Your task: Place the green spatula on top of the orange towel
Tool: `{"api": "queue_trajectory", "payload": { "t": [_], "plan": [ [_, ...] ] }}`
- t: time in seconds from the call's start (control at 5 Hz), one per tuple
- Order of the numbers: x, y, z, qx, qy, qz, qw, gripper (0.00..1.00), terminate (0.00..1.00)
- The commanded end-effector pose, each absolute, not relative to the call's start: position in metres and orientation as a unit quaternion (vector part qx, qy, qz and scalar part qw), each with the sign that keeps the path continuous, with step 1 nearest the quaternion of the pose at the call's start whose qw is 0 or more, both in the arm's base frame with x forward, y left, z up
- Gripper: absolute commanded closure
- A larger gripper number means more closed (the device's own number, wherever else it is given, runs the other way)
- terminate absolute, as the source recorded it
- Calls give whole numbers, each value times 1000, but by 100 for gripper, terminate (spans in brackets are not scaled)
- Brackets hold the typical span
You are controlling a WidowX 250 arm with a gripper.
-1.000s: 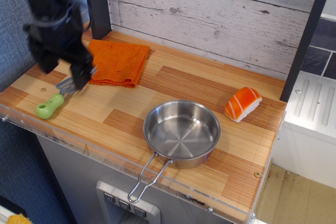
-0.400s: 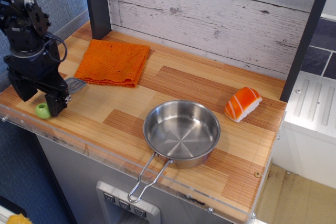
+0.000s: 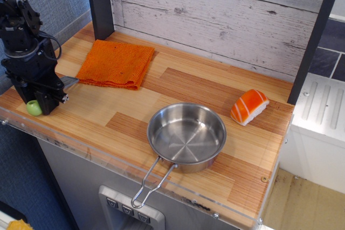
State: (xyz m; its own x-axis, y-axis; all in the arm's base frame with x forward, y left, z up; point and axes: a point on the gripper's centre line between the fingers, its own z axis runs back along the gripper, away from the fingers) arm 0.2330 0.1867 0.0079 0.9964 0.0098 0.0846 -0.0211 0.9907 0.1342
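Observation:
The green spatula lies at the front left of the wooden counter. Only its light-green handle end (image 3: 34, 107) and the tip of its grey blade (image 3: 70, 82) show. My black gripper (image 3: 41, 99) stands low over the middle of the handle, its fingers closed around it and hiding the rest. The orange towel (image 3: 116, 64) lies folded and flat at the back left, just behind and to the right of the gripper, touching the blade tip. Nothing lies on the towel.
A steel pan (image 3: 186, 135) with a wire handle (image 3: 151, 182) sits at the front middle. A salmon sushi toy (image 3: 249, 106) lies to the right. A dark post (image 3: 100, 4) and a plank wall stand behind the towel. The counter's front edge is close to the gripper.
The gripper came down from above the towel's left edge onto the spatula handle and closed on it. Gripper and spatula have since shifted slightly left together.

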Motion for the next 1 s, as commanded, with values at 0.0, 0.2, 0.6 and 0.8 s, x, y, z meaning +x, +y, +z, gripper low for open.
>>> {"api": "queue_trajectory", "payload": {
  "t": [0.0, 0.2, 0.6, 0.8],
  "plan": [
    [232, 189, 15, 68, -49, 2, 997, 100, 0],
    [225, 188, 25, 64, -65, 9, 996, 100, 0],
    [224, 184, 59, 69, -109, 21, 991, 100, 0],
    [241, 182, 76, 62, -130, 24, 989, 100, 0]
  ]
}}
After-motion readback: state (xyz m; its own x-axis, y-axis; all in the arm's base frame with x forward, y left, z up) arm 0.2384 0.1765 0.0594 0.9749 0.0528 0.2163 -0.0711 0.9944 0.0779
